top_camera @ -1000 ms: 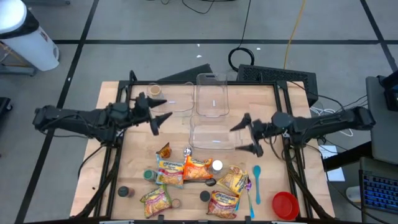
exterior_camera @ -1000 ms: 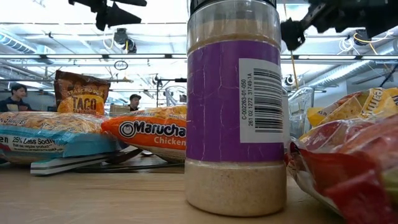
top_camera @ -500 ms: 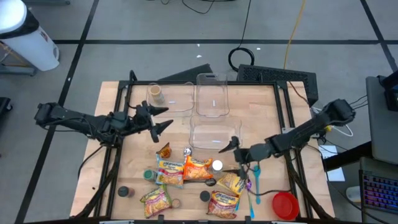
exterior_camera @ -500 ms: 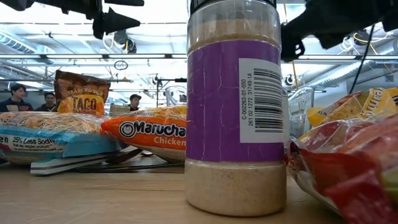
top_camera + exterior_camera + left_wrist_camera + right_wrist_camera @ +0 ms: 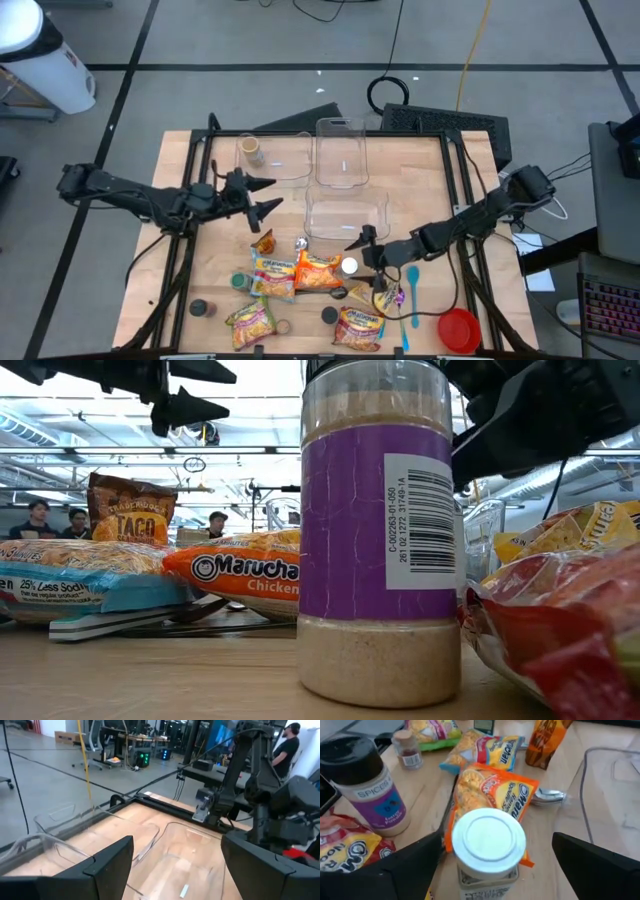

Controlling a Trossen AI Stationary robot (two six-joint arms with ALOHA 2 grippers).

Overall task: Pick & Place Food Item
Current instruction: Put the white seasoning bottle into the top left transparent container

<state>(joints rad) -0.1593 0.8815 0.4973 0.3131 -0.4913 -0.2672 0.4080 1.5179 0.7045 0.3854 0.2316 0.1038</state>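
Right gripper (image 5: 490,870) jaws wide around white-lidded jar (image 5: 488,845), packets crowding.

A robotics lab or open workshop hall. The wooden table (image 5: 180,250) stands on a grey floor (image 5: 250,40) marked with dark lines, black cables (image 5: 392,90) trailing over it, and a laptop (image 5: 608,310) sits beside the rig. Level across the table, a high ceiling with beams and strip lights (image 5: 120,420) shows, and people (image 5: 38,518) sit at workstations far back. The left wrist view shows desks with equipment (image 5: 135,740), an office chair (image 5: 92,740) and a standing person (image 5: 287,747)
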